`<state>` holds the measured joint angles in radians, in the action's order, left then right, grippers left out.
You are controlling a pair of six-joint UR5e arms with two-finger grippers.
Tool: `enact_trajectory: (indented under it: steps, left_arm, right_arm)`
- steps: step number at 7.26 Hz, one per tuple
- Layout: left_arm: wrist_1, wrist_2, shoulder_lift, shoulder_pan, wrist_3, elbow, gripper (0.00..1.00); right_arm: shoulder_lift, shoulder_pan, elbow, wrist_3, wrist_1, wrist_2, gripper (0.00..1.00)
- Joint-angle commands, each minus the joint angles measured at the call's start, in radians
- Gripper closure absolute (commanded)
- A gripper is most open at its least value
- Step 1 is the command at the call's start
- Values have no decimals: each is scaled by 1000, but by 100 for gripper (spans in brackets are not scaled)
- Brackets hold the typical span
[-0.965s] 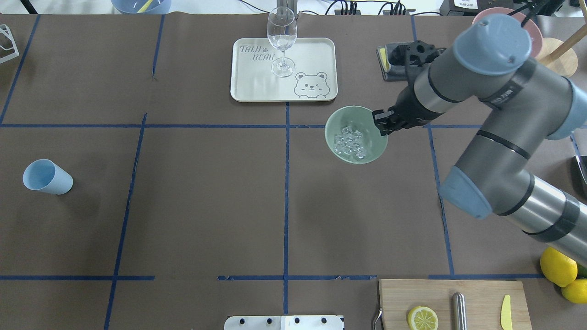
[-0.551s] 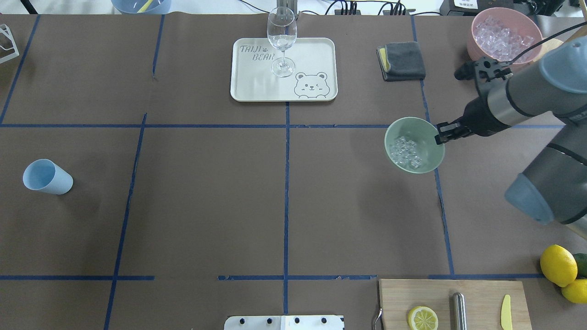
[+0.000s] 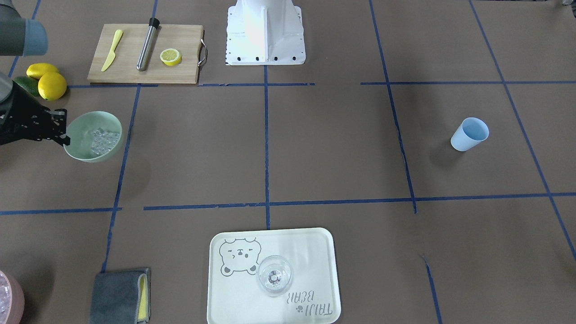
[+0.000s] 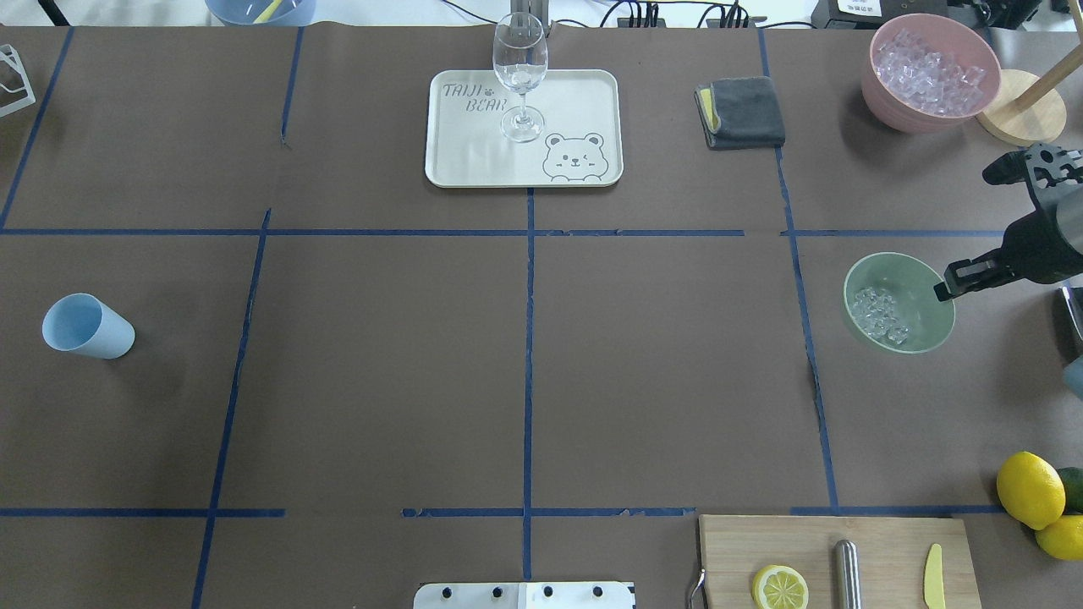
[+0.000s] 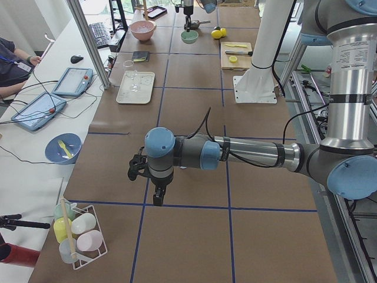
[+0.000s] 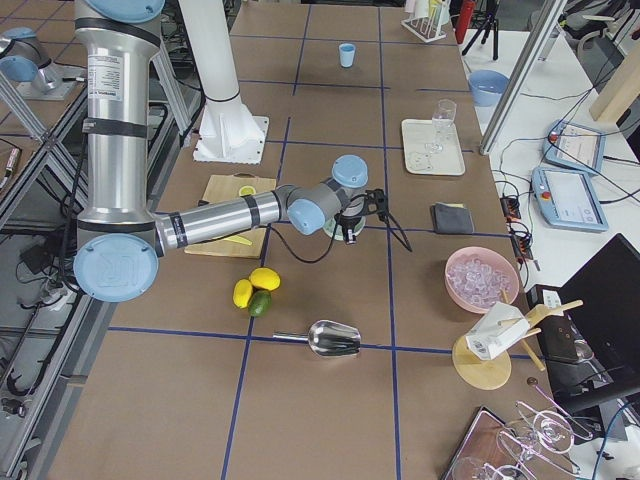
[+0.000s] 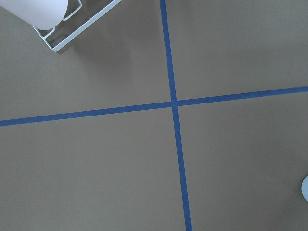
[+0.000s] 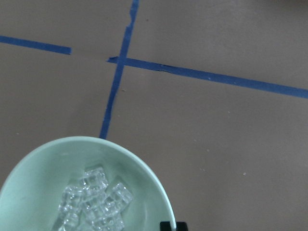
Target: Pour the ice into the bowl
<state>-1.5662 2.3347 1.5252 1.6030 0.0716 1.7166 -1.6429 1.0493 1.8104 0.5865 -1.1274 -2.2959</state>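
The pale mint-green bowl is at the right side of the table, with the ice, a small heap of clear cubes, gathered against its left inner wall. My right gripper is shut on the bowl's right rim. In the front-facing view the same bowl and ice are at the left, with the right gripper on the rim. The right wrist view looks down into the bowl at the ice. My left gripper hangs over bare table far to the left; I cannot tell its state.
A light blue cup stands at the far left. A pink tub of ice and a grey cloth are at the back right. A tray carries a wine glass. A cutting board and lemons lie front right.
My right arm has carried the bowl with the ice from near the table's middle to the right and a little toward the robot's side. The cup has not moved.
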Motion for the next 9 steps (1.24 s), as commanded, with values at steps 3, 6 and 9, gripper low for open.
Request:
enact_trajectory:
  steps: [3,6,9]
  left_arm:
    - [0,-1,0,0,0,3,0]
    - [2,0,-2,0,0,4,0]
    - [6,0,-2,0,0,6,0]
  right_arm:
    - [-11,5,-209,73,331,-5,100]
    - [-14,5,-203,72,333,24,1]
    - [-15,70,-128,50,197,13,0]
